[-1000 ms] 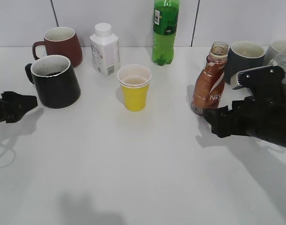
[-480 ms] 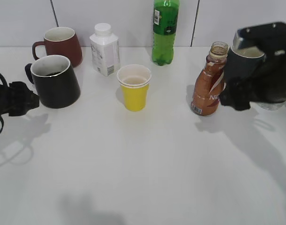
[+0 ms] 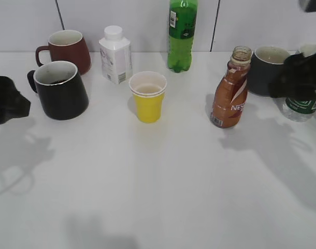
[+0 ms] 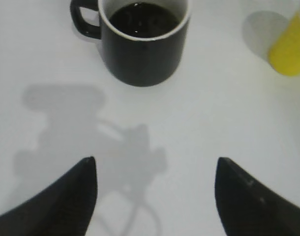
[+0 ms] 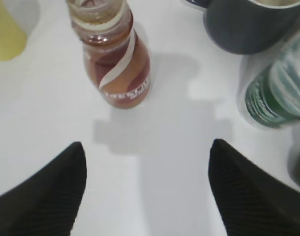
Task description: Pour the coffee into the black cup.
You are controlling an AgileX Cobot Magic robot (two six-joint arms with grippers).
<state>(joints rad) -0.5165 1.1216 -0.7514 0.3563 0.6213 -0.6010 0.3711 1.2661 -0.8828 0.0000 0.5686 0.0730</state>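
A white table (image 3: pixel 163 181) meets a tiled white wall (image 3: pixel 121 21). The black cup (image 3: pixel 61 89) stands near its left edge, the coffee (image 3: pixel 229 91) toward the right. Both grippers, left (image 4: pixel 155 189) and right (image 5: pixel 145 189), hang spread wide and grasp nothing.

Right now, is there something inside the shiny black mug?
Yes. The glossy black mug holds dark liquid well below its off-white rim, seen from above in the left wrist view.

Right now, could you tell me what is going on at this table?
Neither arm is holding anything. The coffee bottle stands upright and uncapped on the white table, with the right gripper open to the right of it. The black cup holds dark liquid, so coffee appears to have been poured, and the left gripper is open just short of it. A yellow cup stands between them.
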